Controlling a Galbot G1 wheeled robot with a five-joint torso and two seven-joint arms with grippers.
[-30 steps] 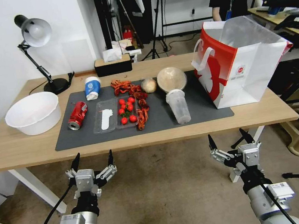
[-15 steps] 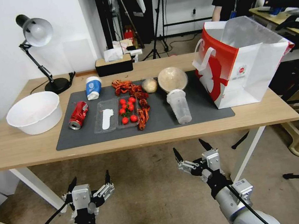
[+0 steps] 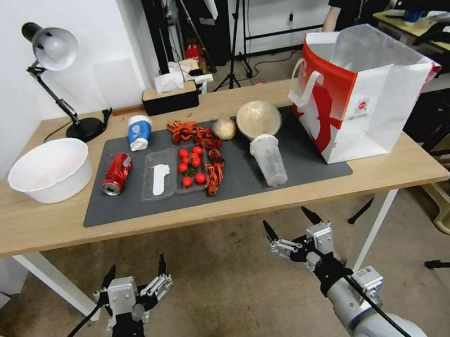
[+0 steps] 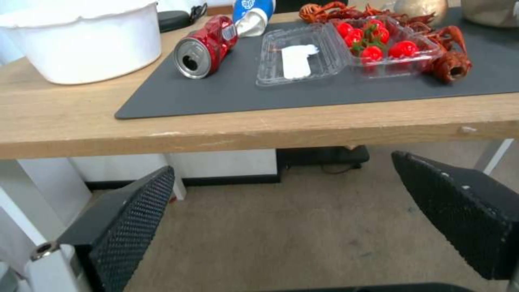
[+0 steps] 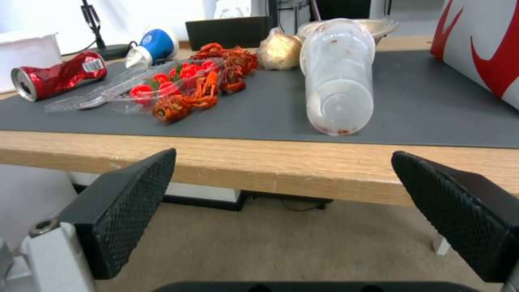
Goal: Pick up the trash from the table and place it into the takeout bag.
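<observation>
Both arms hang low in front of the worktop (image 3: 28, 222), below its near edge and over the carpeted floor. The left pincer (image 3: 134, 271) has its jaws spread wide with nothing between them, and it sits under the left half of the worktop; the right pincer (image 3: 291, 225) is likewise spread and empty, nearer the middle, roughly below the clear plastic cup (image 3: 269, 160). All the trash lies on the dark grey mat (image 3: 299, 168). The red drink can (image 3: 117, 173) lies dented on its side at the mat's left end, its opened top facing the near edge; just behind it the blue-and-white paper cup (image 3: 139, 132) is tipped over. The clear plastic cup lies on its side with its base toward the robot, and its mouth is right up against the shallow beige bowl (image 3: 258, 118) — whether they touch I cannot tell. The small beige ball (image 3: 224, 128) sits just left of that bowl. Between can and cup lies an open clear tray (image 3: 160, 174) holding red tomatoes (image 3: 190, 165), with red crayfish (image 3: 197, 134) strewn behind and beside it. The takeout bag (image 3: 374, 105) stands upright and open at the right end of the worktop, its red side facing the mat. A big white bowl (image 3: 50, 170) sits on the bare wood at the left end.
</observation>
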